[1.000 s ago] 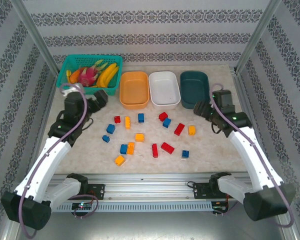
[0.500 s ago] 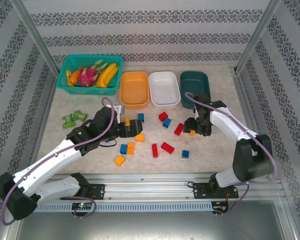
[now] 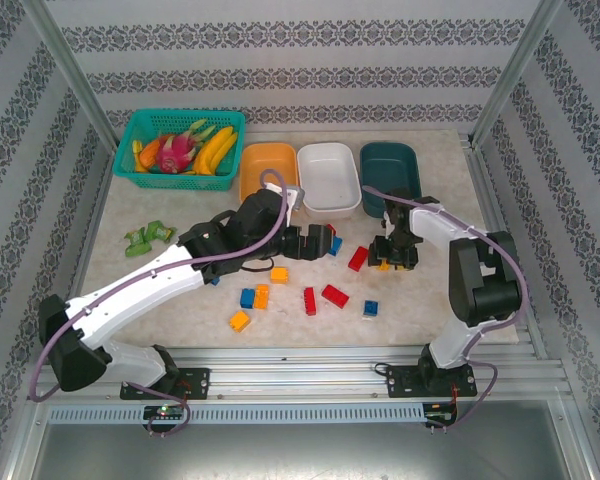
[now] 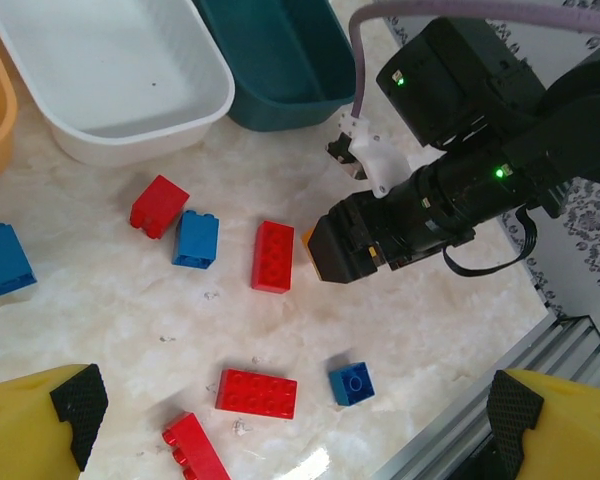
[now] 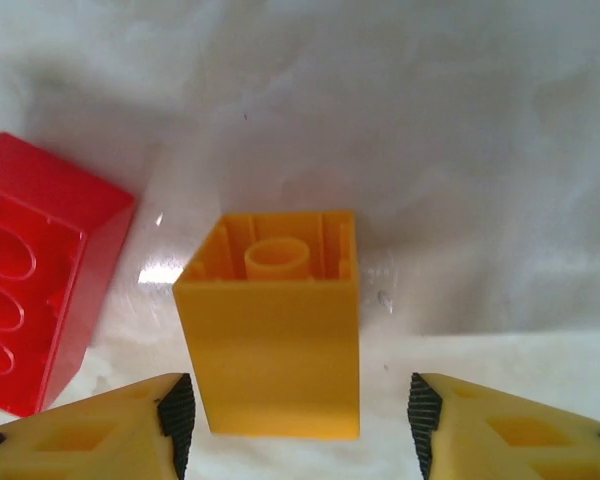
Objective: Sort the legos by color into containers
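Reaching across the tabletop point(image 3: 130, 290), the left arm carries the left gripper point(image 3: 315, 243) over the middle, its fingers spread wide above scattered legos point(image 3: 335, 295). The orange bin point(image 3: 268, 178), white bin point(image 3: 328, 176) and teal bin point(image 3: 390, 170) stand side by side at the far edge. The right gripper point(image 3: 392, 256) sits low in front of the teal bin, fingers apart on either side of an orange brick point(image 5: 270, 330), not touching it. That brick lies on its side, hollow underside turned toward the wrist. Just beside it a red brick point(image 4: 272, 256) lies hollow underside up, long axis pointing roughly toward the bins.
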Controlling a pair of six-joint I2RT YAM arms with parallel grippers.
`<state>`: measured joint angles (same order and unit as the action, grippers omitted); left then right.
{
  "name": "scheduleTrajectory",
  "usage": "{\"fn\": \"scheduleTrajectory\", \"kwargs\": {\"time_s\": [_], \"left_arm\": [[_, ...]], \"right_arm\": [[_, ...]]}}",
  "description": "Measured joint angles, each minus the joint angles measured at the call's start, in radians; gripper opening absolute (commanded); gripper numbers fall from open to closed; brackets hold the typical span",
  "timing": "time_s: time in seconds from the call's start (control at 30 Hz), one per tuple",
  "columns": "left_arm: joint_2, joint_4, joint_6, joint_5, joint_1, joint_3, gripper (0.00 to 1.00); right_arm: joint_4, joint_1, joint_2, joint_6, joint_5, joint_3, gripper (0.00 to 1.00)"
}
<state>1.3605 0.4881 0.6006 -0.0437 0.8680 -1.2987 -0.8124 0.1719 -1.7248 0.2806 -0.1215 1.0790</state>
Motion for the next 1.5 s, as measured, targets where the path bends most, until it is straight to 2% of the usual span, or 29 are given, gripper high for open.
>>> {"fn": "scheduleTrajectory", "kwargs": {"time_s": [0.13,0.5,0.73,0.83,0.93,1.07,1.2,1.37,1.5], "left_arm": [[0.025,0.003,-0.008,-0.001,0.003,-0.014,1.0],[0.027,0.003,-0.011,-0.002,0.003,-0.018,1.0],[0.056,0.026,-0.011,-0.004,0.002,-0.077,1.0],[0.104,0.039,-0.011,-0.026,-0.015,-0.168,1.0],[0.171,0.042,-0.011,-0.059,-0.053,-0.269,1.0],[0.284,0.053,-0.01,-0.105,-0.121,-0.404,1.0],[0.403,0.063,-0.002,-0.151,-0.182,-0.523,1.0],[0.521,0.085,0.002,-0.19,-0.223,-0.632,1.0],[0.563,0.107,0.007,-0.201,-0.233,-0.66,1.0]], "right_arm": [[0.011,0.0,-0.017,-0.005,0.0,0.015,0.53],[0.016,0.0,-0.057,-0.027,0.004,0.062,0.29],[-0.033,0.0,0.061,-0.022,0.035,0.081,0.26],[-0.074,-0.005,0.113,-0.021,0.054,0.178,0.26],[-0.084,-0.024,0.098,-0.018,0.059,0.32,0.25],[-0.085,-0.068,-0.029,-0.013,0.068,0.528,0.24],[-0.09,-0.103,-0.258,0.009,0.072,0.732,0.23],[-0.132,-0.119,-0.525,0.03,0.075,0.947,0.26],[-0.191,-0.12,-0.661,0.035,0.077,1.087,0.28]]}}
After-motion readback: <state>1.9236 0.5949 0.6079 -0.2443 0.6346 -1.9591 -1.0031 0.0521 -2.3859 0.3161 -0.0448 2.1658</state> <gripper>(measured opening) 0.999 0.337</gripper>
